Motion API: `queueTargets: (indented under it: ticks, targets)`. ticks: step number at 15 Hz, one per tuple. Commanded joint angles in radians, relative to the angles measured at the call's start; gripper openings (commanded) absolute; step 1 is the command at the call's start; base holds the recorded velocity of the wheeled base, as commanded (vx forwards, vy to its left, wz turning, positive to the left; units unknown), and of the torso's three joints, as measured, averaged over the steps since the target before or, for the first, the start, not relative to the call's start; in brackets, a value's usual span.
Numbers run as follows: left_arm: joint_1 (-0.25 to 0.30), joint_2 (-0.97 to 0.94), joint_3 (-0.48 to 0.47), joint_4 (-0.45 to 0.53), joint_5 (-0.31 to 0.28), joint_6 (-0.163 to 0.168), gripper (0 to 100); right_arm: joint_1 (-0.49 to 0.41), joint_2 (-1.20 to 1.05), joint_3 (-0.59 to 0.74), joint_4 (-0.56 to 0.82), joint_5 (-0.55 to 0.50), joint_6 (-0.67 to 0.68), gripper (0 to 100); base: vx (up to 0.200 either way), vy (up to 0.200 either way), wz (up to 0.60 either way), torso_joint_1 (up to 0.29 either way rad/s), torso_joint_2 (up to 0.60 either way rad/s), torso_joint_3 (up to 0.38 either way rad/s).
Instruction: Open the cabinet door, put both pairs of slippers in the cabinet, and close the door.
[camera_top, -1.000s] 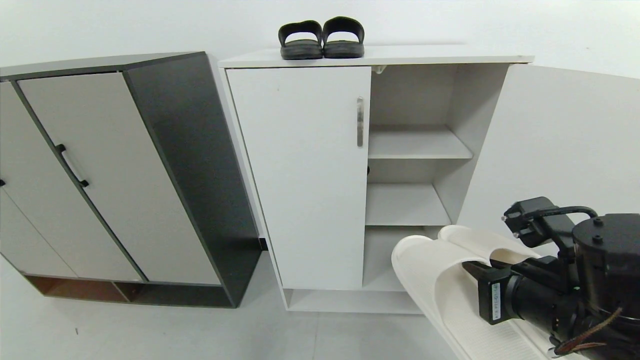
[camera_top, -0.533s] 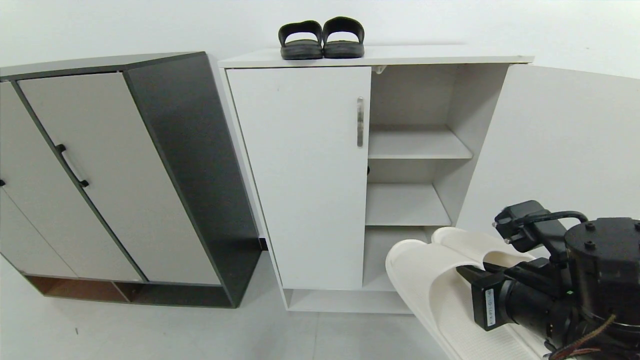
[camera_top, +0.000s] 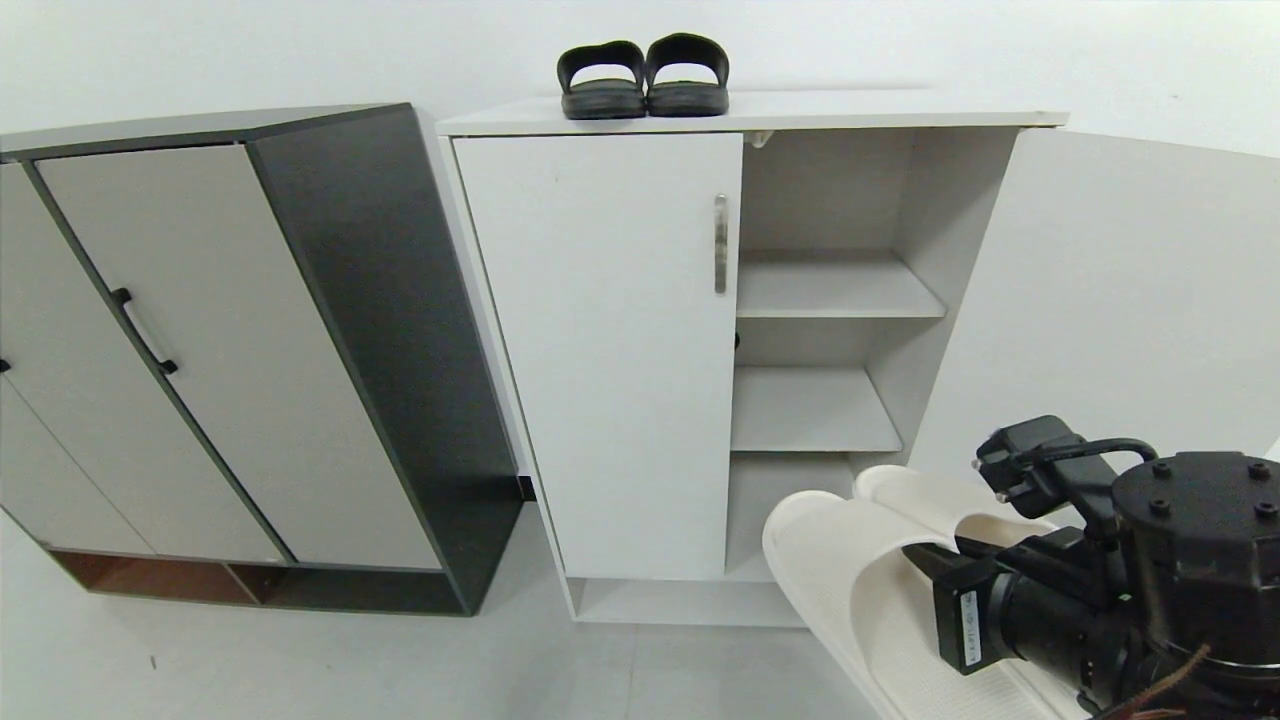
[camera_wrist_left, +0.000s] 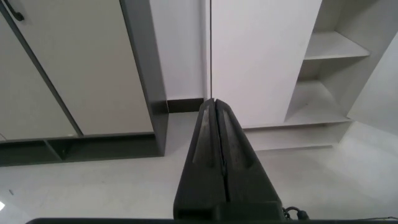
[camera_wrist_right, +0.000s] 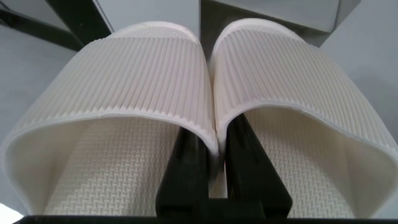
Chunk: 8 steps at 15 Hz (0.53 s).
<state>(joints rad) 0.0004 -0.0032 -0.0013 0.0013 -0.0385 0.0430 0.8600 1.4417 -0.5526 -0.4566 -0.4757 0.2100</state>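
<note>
right end effector (camera_top: 928, 556) grips white slippers (camera_top: 835, 560) before the open cabinet (camera_top: 600, 350).

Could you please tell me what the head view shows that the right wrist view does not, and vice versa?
Head view alone: the pair of black rubber slippers on top of the white cabinet, its shut left door with a metal handle, and the shelves in the open right side. Right wrist view alone: how the right gripper pinches the two inner strap edges together between its dark fingers. Shared: the pair of cream ribbed slippers, held with toes toward the cabinet.
</note>
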Motion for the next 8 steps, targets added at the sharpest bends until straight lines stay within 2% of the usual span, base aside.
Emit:
queueTargets:
  ticks: [1, 2, 8]
  targets:
    - [0.001, 0.003, 0.0, 0.0, 0.0, 0.0, 0, 0.001, 0.005, 0.023, -0.016, -0.001, 0.0, 0, 0.0, 0.0, 0.0, 0.0, 0.0, 0.0]
    - [0.001, 0.003, 0.0, 0.0, 0.0, 0.0, 0, 0.001, 0.005, 0.022, -0.024, -0.003, 0.0, 0, 0.0, 0.0, 0.0, 0.0, 0.0, 0.0]
    - [0.001, 0.003, 0.0, 0.0, 0.0, 0.002, 0, 0.01, 0.111, 0.005, -0.086, -0.027, 0.005, 0, 0.0, -0.2, 0.0, 0.005, 0.0, 0.002]
